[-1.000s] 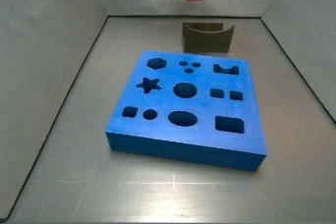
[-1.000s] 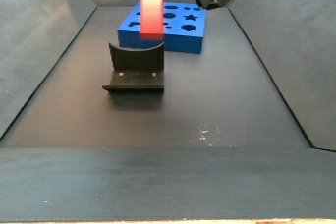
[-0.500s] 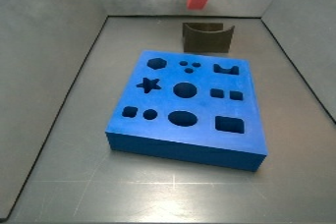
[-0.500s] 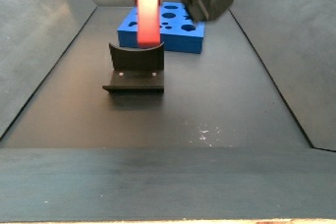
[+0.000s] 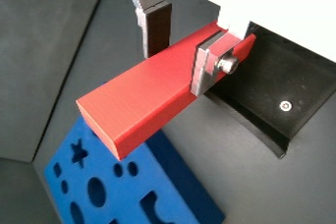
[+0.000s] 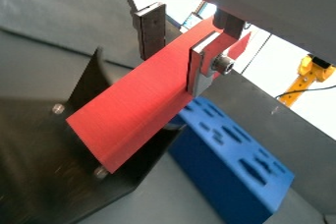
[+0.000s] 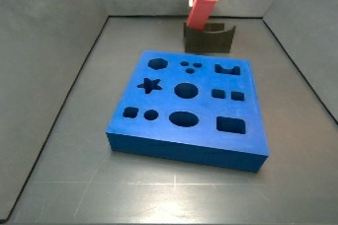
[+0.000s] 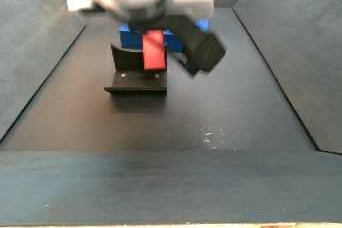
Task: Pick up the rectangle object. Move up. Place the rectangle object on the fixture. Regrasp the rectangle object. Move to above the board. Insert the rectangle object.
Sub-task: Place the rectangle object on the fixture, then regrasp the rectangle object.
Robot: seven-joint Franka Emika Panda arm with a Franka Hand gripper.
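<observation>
Currently on the placing step: the hand point(image 5: 184, 46) is clamped on the rectangle object point(image 5: 147, 100), its silver fingers point(image 5: 207, 64) pinching one end, the bar tilted with its free end down. In a side view the rectangle object point(image 7: 200, 10) hangs just above the fixture point(image 7: 209, 38) at the far end of the floor, beyond the board point(image 7: 192, 104). Contact with the notch cannot be confirmed. Judged next move: lower until the bar seats in the fixture, then let go and regrasp. No brands, labels or legible writing on any part.
</observation>
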